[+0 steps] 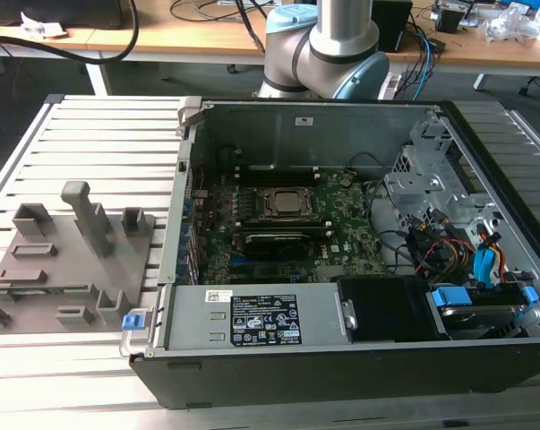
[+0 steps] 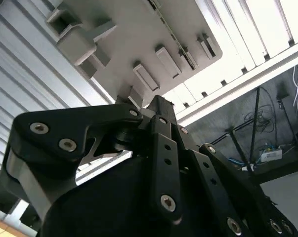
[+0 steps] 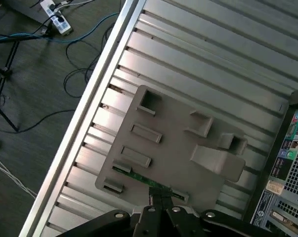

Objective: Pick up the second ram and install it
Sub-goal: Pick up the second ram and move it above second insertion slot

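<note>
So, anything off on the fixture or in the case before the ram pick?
Nothing stands out. The second ram lies straight in its slot along the edge of the gray fixture, with the gripper well above it. In the open case the motherboard looks intact; nothing spilled.

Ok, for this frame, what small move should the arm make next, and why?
Probably a straight descent toward the second ram. In the first wrist view the gripper is lined up over the stick, which lies seated in an edge slot of the grey fixture. The fixture looks some way below the gripper, so contact seems not yet made.
</note>
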Controlling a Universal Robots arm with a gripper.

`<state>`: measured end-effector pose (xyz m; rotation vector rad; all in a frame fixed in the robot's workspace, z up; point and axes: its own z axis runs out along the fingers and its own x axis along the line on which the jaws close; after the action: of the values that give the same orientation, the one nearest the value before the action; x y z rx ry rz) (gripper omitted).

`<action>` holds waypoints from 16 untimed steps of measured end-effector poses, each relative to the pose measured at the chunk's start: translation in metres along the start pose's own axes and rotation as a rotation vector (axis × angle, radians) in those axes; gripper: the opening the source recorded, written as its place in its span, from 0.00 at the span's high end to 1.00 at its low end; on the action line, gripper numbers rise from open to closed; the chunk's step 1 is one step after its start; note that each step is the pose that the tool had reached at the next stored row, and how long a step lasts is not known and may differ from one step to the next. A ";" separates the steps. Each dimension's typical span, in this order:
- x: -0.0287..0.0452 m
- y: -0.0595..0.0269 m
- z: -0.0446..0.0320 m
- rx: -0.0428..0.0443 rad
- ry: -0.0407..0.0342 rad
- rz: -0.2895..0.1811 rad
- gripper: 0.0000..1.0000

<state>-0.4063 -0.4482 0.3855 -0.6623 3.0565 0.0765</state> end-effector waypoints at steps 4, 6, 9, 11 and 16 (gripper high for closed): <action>0.0000 0.0000 0.0000 -0.0023 0.0043 -0.096 0.89; 0.0000 0.0000 0.0000 -0.0032 0.0061 -0.135 0.89; 0.0000 0.0000 0.0000 -0.0044 0.0084 -0.185 0.89; 0.0000 0.0000 0.0000 -0.0050 0.0094 -0.209 0.89; 0.0000 0.0000 0.0000 -0.0063 0.0120 -0.267 0.89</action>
<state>-0.4063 -0.4482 0.3854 -1.0656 2.9472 0.0789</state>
